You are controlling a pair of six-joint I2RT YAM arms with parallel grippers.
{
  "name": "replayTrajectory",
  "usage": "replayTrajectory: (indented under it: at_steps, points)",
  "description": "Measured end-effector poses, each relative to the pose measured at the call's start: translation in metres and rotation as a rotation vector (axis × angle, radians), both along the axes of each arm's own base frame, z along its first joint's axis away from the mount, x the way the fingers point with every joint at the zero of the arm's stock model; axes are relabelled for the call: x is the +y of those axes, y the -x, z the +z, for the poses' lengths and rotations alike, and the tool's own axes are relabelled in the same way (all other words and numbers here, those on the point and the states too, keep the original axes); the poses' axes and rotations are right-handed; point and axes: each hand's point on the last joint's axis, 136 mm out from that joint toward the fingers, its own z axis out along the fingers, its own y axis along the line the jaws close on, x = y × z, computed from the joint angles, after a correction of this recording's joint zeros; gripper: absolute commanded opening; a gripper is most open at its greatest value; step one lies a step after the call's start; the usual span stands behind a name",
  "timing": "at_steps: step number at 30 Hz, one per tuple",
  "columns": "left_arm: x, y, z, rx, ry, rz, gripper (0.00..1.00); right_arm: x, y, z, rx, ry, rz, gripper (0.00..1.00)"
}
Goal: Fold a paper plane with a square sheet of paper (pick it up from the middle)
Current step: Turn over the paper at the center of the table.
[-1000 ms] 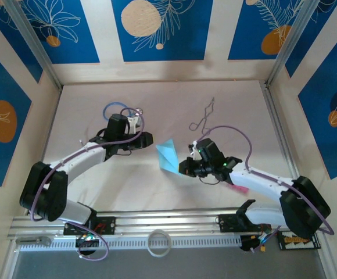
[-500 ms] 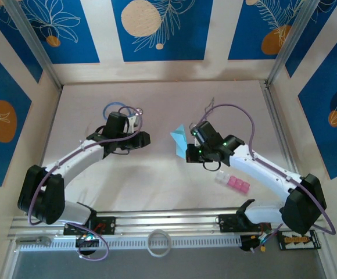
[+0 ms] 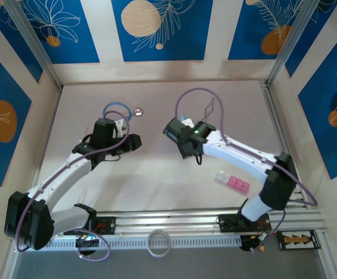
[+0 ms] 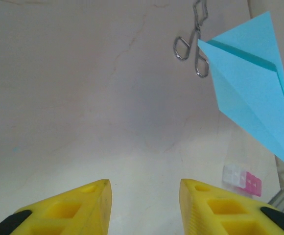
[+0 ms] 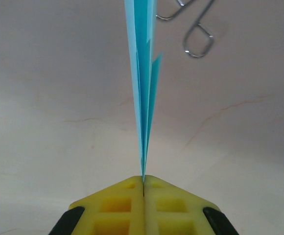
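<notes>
My right jaws are closed flat on the paper plane [image 5: 143, 73], pinching one narrow end at the seam where my two yellow fingers [image 5: 112, 203] meet; from my right wrist I see it edge-on, a thin turquoise blade of stacked folds standing straight out from the tips; from my left wrist its broad side faces me at the upper right, a long kite shape with a darker line along one fold, its lower end running down to a yellow fingertip at the frame's edge; a pair of metal tongs lies on the bench [image 3: 157, 174] just beyond it; my left jaws stand open, bare bench showing through the gap, gripping nothing; from above they sit left of centre, well apart from my right jaws, with the stethoscope [image 3: 138, 111] behind them; the pink and clear blocks [image 3: 232, 181] lie on the bench beside my right arm
</notes>
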Motion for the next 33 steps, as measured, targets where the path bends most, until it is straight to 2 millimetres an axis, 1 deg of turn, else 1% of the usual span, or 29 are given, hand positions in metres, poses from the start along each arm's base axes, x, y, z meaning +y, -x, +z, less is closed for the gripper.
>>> replayTrajectory:
  at_steps: [3,5,7,9,11,13,15,17,20,22,24,26,28,30,33]
  points:
    - [0.017,0.002,0.002,-0.013,-0.040,0.062,0.44,0.008,0.005,-0.024,0.032,0.175,0.048,0.00]
    - [0.034,0.004,0.000,-0.013,-0.081,0.126,0.48,0.017,0.013,-0.043,0.062,0.274,0.087,0.00]
    - [0.052,0.005,-0.001,-0.011,-0.122,0.193,0.50,0.030,0.022,-0.061,0.083,0.332,0.139,0.01]
    - [0.070,0.005,-0.002,-0.007,-0.164,0.253,0.53,0.045,0.035,-0.075,0.101,0.350,0.196,0.02]
    - [0.088,0.006,-0.004,0.009,-0.213,0.301,0.55,0.063,0.048,-0.086,0.119,0.329,0.247,0.05]
    - [0.098,0.007,-0.003,0.018,-0.248,0.324,0.56,0.081,0.059,-0.093,0.137,0.288,0.282,0.08]
    - [0.103,0.007,0.000,0.016,-0.271,0.332,0.57,0.099,0.065,-0.099,0.162,0.216,0.294,0.12]
    - [0.105,0.007,0.004,0.007,-0.286,0.326,0.57,0.113,0.070,-0.104,0.201,0.125,0.283,0.24]
    - [0.104,0.007,0.004,0.002,-0.291,0.311,0.57,0.129,0.076,-0.109,0.261,-0.048,0.260,0.35]
    - [0.100,0.007,0.004,0.002,-0.279,0.291,0.57,0.131,0.078,-0.104,0.284,-0.167,0.235,0.41]
    - [0.096,0.007,0.004,0.007,-0.260,0.272,0.56,0.128,0.079,-0.092,0.294,-0.284,0.207,0.41]
    - [0.090,0.007,0.001,0.024,-0.241,0.248,0.55,0.123,0.073,-0.080,0.293,-0.412,0.163,0.37]
    - [0.085,0.007,-0.004,0.045,-0.226,0.226,0.53,0.115,0.064,-0.073,0.290,-0.526,0.104,0.34]
    - [0.080,0.007,-0.006,0.058,-0.211,0.208,0.52,0.105,0.055,-0.073,0.294,-0.613,0.039,0.31]
    - [0.074,0.006,-0.008,0.070,-0.181,0.186,0.51,0.088,0.044,-0.083,0.309,-0.712,-0.064,0.29]
